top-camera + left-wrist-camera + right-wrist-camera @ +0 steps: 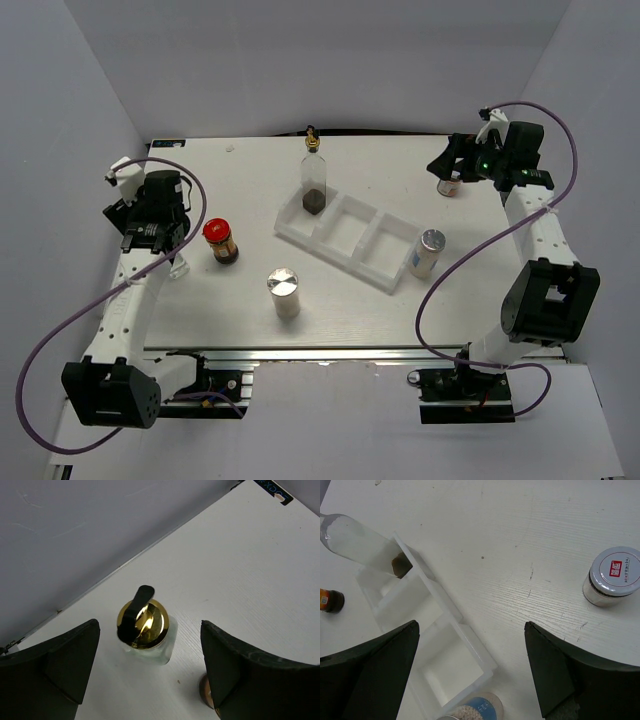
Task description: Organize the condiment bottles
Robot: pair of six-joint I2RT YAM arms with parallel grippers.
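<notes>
My left gripper (160, 243) is open at the table's left. It hangs over a clear glass bottle with a gold pourer top (144, 625), which stands between the open jaws in the left wrist view. The red-lidded jar (221, 241) stands just right of it. A second tall glass bottle (314, 175) stands in the tray's left compartment. One silver-capped shaker (284, 292) stands in front of the tray; another (427, 252) is by the tray's right end. My right gripper (447, 165) is open at the back right, beside the white-lidded jar (612, 575).
The white three-compartment tray (350, 240) lies slanted at mid table; its middle and right compartments hold nothing. It also shows in the right wrist view (435, 630). Grey walls close in the left, back and right sides.
</notes>
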